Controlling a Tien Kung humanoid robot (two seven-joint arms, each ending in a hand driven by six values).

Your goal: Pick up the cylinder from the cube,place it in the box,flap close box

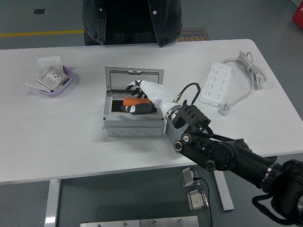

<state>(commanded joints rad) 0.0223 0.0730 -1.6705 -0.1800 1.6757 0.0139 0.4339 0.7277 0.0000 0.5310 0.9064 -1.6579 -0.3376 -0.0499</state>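
The grey box stands in the middle of the table, its lid raised upright at the back. An orange cylinder lies on its side inside the box. My right hand reaches into the box from the right. Its fingers are spread above the cylinder and the thumb sits below it, with a gap on both sides. The cube is partly in view just right of the box, beneath my right wrist. My left arm does not show.
A purple bowl holding white switch plates sits at the far left. At the right lies a white power strip with its cable. A person in a dark jacket stands at the far side.
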